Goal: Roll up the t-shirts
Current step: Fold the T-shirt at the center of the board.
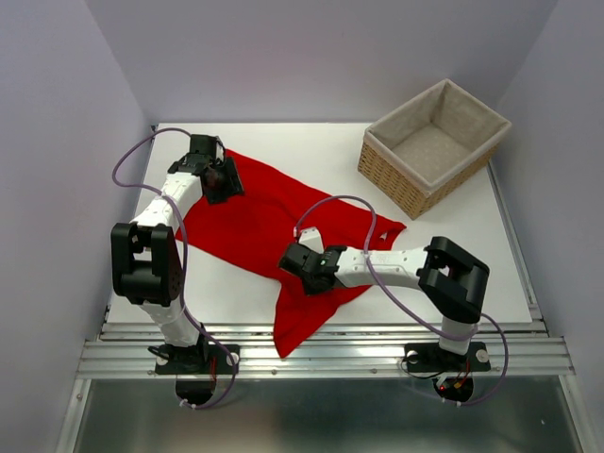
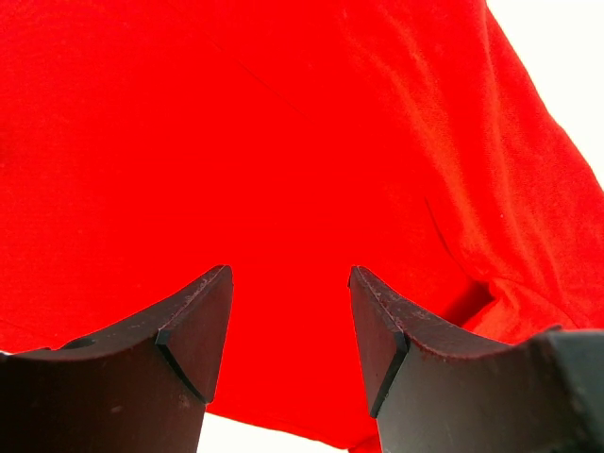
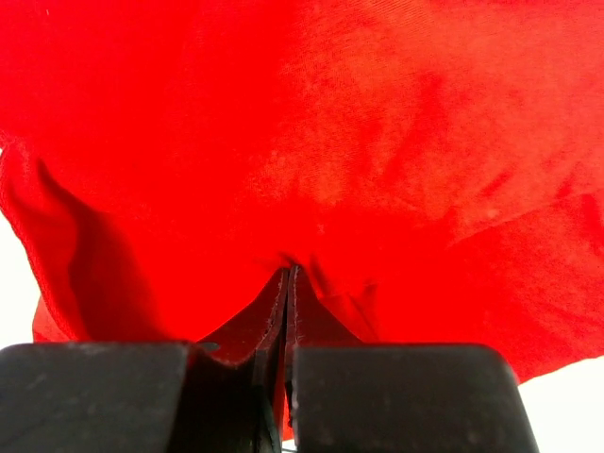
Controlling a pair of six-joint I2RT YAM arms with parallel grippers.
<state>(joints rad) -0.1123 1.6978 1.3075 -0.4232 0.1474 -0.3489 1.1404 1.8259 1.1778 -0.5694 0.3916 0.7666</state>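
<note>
Probably a robotics lab cell: plain pale walls [image 1: 57, 113] box in a white bench [image 1: 311, 142], left arm [image 1: 146, 260] and right arm [image 1: 453, 274] bolted to its aluminium rail [image 1: 321, 357].

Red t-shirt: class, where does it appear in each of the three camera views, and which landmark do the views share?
Top external: red t-shirt spread mid-table, between the arms, left of the basket.
Left wrist: fills the picture behind the open left gripper.
Right wrist: fills the picture; the shut right gripper pinches a fold, bottom centre.
Shared landmark: white table along the cloth's edge.
</note>
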